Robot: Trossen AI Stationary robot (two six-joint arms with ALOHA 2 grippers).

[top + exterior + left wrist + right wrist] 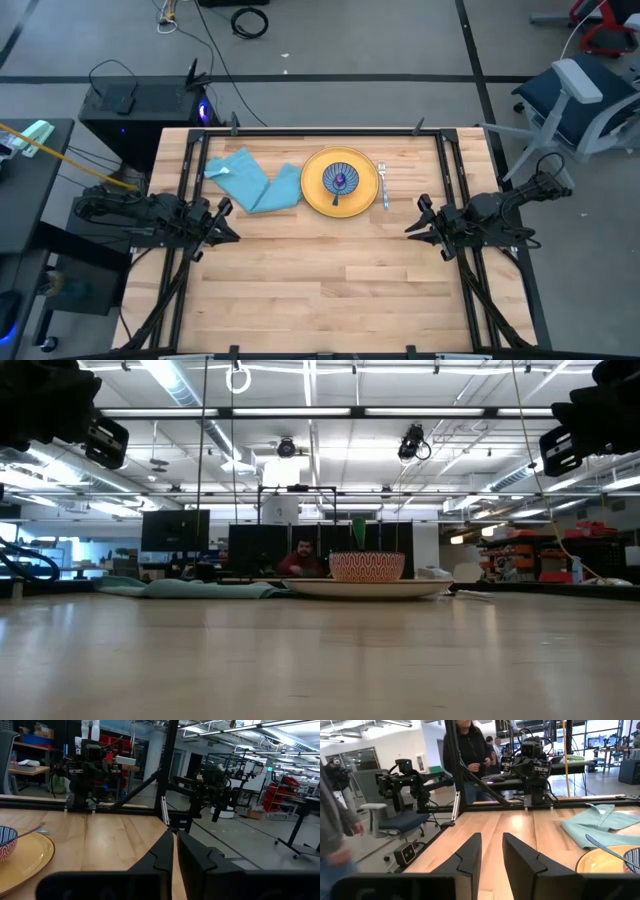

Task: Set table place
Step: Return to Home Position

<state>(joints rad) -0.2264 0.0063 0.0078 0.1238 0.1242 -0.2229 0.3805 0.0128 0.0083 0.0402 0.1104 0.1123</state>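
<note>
The yellow plate [312, 186] lies at the table's far middle, with the blue patterned bowl [340, 180] standing on it; the low view shows plate [420, 588] and bowl [367, 566] too. The spoon [337, 190] rests in the bowl, its handle [358, 532] sticking up over the rim. The fork [383, 186] lies flat just right of the plate. Left of the plate, the light blue napkin [255, 180] lies crumpled. My left gripper [222, 215] hovers shut near the table's left rail. My right gripper [418, 218] hovers open near the right rail. Both are above the table and apart from everything.
Bare wood [320, 280] stretches between the arms and toward the near edge. Black rails [300, 130] edge the table. Beyond the table a person [470, 750] stands and another [303, 558] sits. An office chair [570, 100] stands off the right far corner.
</note>
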